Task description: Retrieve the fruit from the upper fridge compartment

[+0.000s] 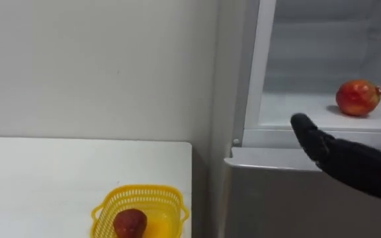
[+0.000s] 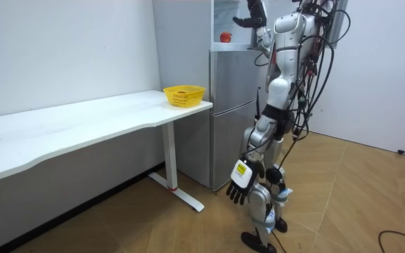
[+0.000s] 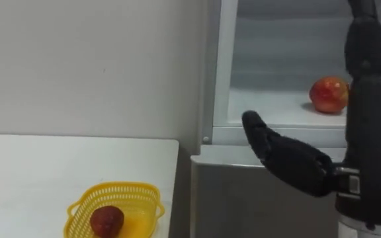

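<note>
Right hand is hovering empty, fingers loosely straight, just before the open white fridge compartment, inside which a round red fruit is sitting; left hand is hanging relaxed.

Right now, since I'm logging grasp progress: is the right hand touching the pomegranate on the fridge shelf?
Apart. The left eye view shows bare white shelf between the right hand and the pomegranate.

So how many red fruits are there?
2. The fridge fruit lies on the upper shelf. The basket fruit sits in the yellow basket on the table. The basket is partly cut off, so more may hide there.
</note>
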Controlling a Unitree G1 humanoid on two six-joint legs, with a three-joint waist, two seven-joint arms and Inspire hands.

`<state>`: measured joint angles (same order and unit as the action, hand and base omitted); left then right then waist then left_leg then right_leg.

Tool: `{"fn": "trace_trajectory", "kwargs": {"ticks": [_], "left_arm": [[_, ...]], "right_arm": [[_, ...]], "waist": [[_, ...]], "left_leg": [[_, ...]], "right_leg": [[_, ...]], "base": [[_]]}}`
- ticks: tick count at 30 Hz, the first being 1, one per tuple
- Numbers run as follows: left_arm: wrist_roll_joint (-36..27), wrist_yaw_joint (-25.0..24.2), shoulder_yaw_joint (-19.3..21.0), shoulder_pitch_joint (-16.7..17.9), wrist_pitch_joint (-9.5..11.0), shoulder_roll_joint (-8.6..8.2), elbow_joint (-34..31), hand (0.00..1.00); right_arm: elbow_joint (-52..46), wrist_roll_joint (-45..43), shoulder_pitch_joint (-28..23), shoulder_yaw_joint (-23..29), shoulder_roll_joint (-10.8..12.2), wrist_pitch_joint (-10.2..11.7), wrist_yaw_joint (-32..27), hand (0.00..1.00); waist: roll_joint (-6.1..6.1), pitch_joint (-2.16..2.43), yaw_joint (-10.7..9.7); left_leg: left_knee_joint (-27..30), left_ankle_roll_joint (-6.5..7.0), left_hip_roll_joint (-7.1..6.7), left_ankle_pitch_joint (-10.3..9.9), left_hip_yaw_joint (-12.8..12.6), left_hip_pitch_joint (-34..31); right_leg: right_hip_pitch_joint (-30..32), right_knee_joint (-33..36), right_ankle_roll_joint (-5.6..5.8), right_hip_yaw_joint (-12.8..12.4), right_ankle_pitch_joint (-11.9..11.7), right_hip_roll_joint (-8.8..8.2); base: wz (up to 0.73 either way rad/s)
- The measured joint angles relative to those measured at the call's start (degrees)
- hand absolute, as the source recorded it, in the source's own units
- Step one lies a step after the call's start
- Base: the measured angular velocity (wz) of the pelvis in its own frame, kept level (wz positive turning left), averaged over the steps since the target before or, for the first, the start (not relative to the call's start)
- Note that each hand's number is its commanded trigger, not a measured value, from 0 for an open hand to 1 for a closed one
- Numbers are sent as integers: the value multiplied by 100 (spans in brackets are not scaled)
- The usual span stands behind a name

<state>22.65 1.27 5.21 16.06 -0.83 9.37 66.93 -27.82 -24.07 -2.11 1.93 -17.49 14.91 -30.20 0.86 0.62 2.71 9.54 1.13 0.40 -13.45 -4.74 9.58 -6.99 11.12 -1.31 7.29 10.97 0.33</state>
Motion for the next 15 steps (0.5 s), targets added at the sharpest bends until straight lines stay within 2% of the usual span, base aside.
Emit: {"fn": "trace_trajectory", "kwargs": {"ticks": [6,8,15], "left_arm": [[-57,108,-5,-47,44,3,-1,0],[-68,157,-116,-52,101,-3,-2,0],[-199,240,-209,-120,118,-101,53,0]], "right_arm": [[-19,-4,-61,172,52,27,-208,0],[-21,-15,-61,170,52,67,-252,0],[-21,-257,-62,175,53,71,-506,0]], "waist": [[5,-5,-80],[32,10,-78],[87,8,-79]], "left_leg": [[-39,1,7,-1,-52,0],[-54,0,18,-1,-100,0],[-79,-2,27,1,-148,14]], "right_leg": [[22,-32,1,-27,0,16],[46,-30,0,-82,0,33],[49,-36,-2,-159,-2,56]], "base": [[-3],[-13],[-3]]}}
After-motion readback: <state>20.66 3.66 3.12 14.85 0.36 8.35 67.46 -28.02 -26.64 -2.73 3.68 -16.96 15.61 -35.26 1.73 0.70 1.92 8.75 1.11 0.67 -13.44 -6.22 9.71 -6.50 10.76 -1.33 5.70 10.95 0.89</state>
